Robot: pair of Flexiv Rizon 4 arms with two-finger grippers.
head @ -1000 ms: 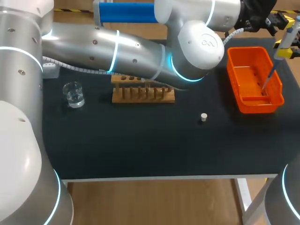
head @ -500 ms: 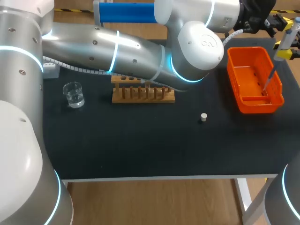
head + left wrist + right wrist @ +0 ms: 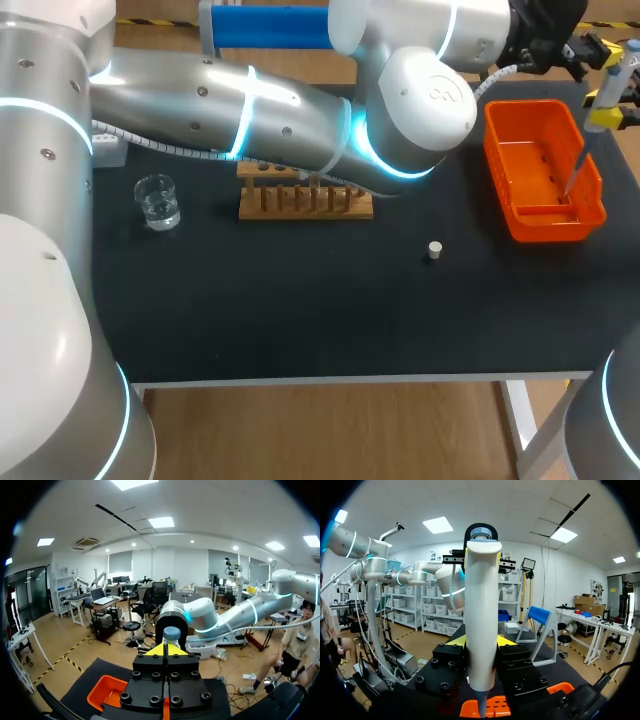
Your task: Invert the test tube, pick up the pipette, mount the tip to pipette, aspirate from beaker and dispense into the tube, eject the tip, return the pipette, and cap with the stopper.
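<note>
Over the orange bin (image 3: pixel 548 226), right hand (image 3: pixel 481 641) gripping pipette (image 3: pixel 481 605), left hand (image 3: pixel 171 650) closed nearby.

- white plastic pipette (image 3: pixel 605 100): upright, thin tip down over orange plastic bin (image 3: pixel 540 215).
- clear glass beaker (image 3: pixel 157 200): upright, holding clear liquid.
- small white stopper (image 3: pixel 434 250): lying alone, well apart from both.

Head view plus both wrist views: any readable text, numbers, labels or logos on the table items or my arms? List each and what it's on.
No readable text in any view.
Left arm, joint cap: a small looped emblem, no letters legible.
Beaker: any scale marks are too small to read.
Pipette: plain white body towards the camera, no print visible.
Orange tray, wooden rack, stopper: no print visible.
</note>
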